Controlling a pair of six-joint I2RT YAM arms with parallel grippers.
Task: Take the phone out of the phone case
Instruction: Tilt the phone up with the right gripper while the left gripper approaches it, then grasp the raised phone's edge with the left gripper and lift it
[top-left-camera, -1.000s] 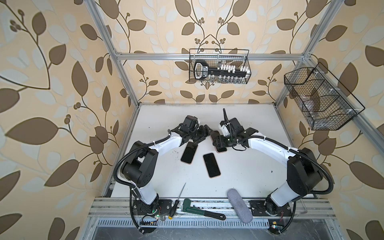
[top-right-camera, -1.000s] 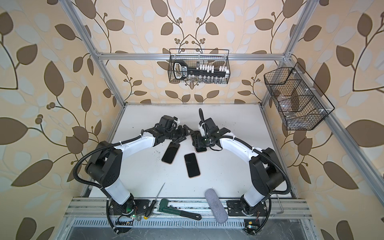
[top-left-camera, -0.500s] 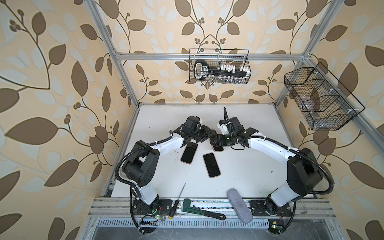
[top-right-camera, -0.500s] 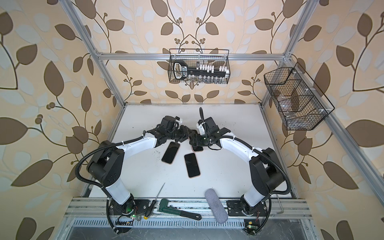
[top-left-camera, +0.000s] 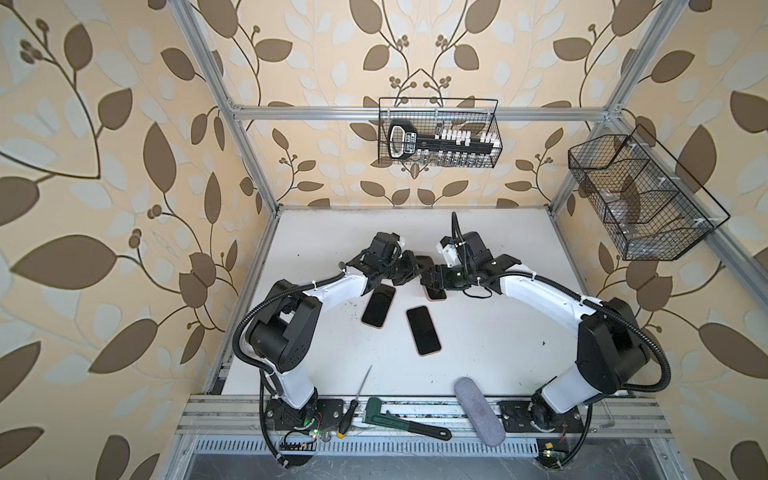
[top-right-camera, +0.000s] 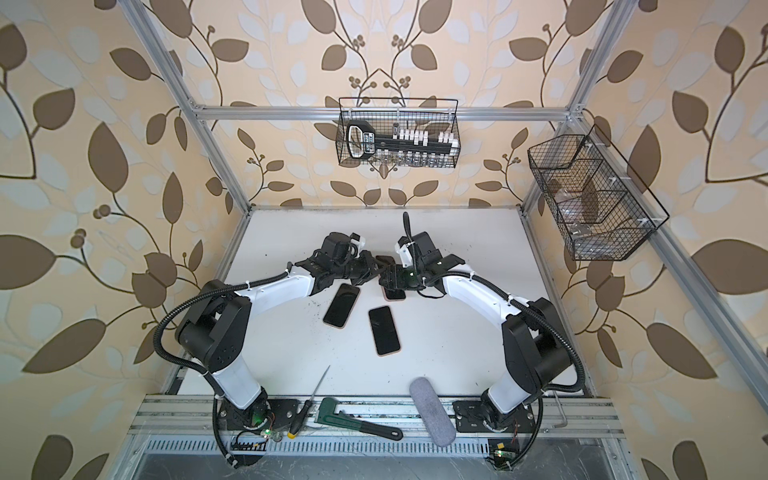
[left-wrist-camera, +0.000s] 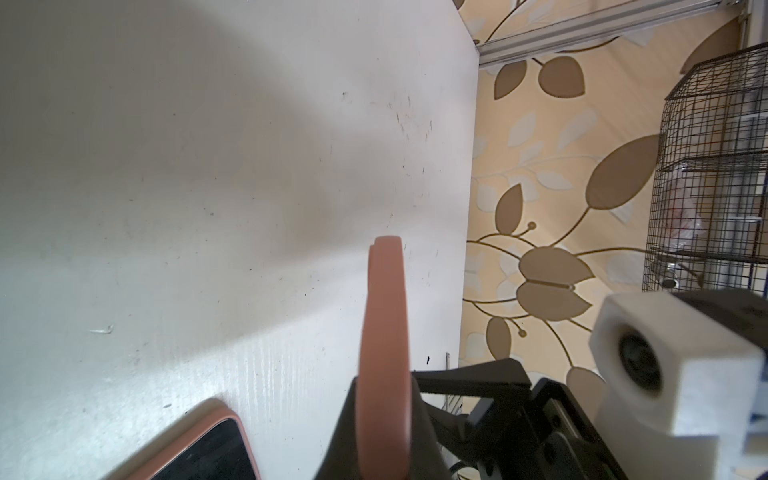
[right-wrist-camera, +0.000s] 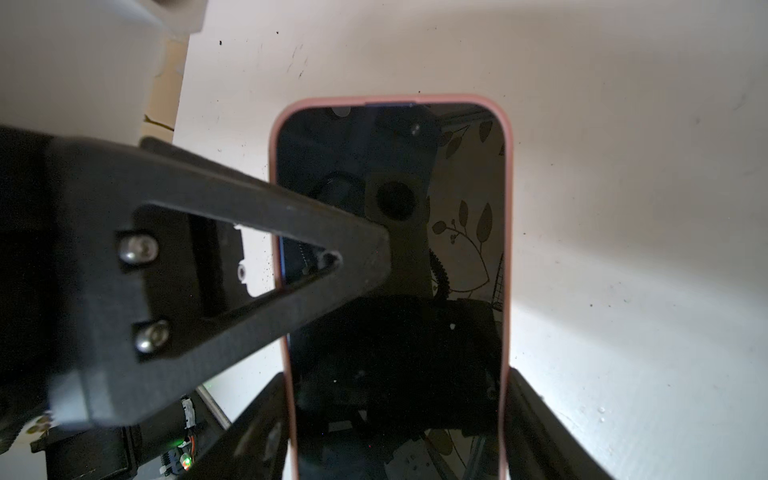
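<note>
- Centrally over the white table (top-left-camera: 490, 332), both grippers worked on one phone (right-wrist-camera: 395, 332), screen up and seated in its pink phone case (right-wrist-camera: 508, 249).
- The right gripper (right-wrist-camera: 397, 374) gripped the phone case across its width, with a finger against each long side.
- The left gripper (left-wrist-camera: 384, 399) was clamped on the case's edge, and in the right wrist view one of its fingers (right-wrist-camera: 249, 232) lay across the screen.
- Whether the phone touched the table could not be told.
- A second phone (top-left-camera: 378, 306) and a third phone (top-left-camera: 423, 330), both cased, lay flat nearby and apart from each other.
</note>
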